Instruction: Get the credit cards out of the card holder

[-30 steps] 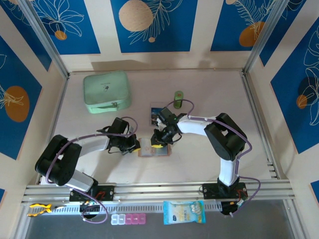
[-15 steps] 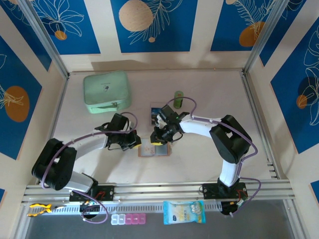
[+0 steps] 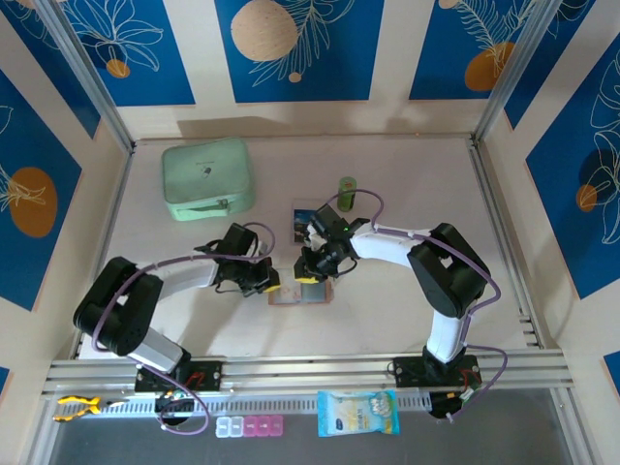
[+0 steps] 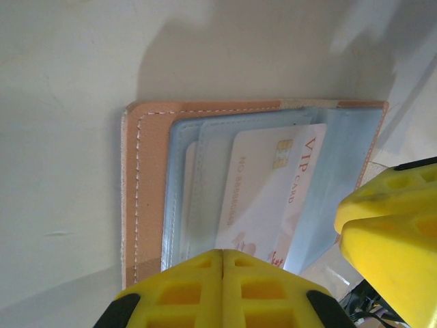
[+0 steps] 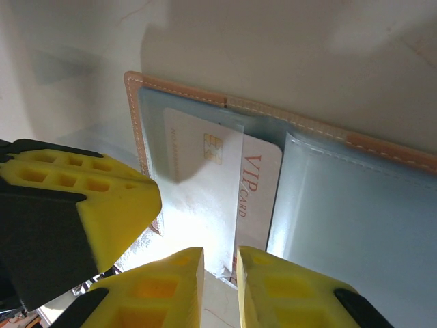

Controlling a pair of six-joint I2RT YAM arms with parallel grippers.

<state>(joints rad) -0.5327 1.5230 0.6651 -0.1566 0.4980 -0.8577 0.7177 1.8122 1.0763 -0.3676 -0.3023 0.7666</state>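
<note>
The card holder [image 3: 300, 294] lies open on the table between both grippers, tan outside [image 4: 130, 191] with pale blue pockets [image 5: 341, 205]. A white credit card marked VIP [image 4: 263, 184] sticks partly out of a left pocket. My left gripper [image 4: 223, 256] is shut and presses on the holder's left side [image 3: 271, 283]. My right gripper [image 5: 220, 256] hovers over the card's free end [image 5: 205, 191] with its jaws a narrow gap apart, the card's edge showing in that gap. A picture, blue and dark, lies flat on the table behind the holder.
A mint-green zip case [image 3: 207, 177] sits at the back left. A green cylinder [image 3: 347, 187] stands behind the right gripper. Below the table's front rail lie a snack packet [image 3: 356, 412] and a pill organiser [image 3: 250, 426].
The left gripper has slid slightly right onto the holder's left side. The right gripper rose a little and its jaws stayed about as far apart.
</note>
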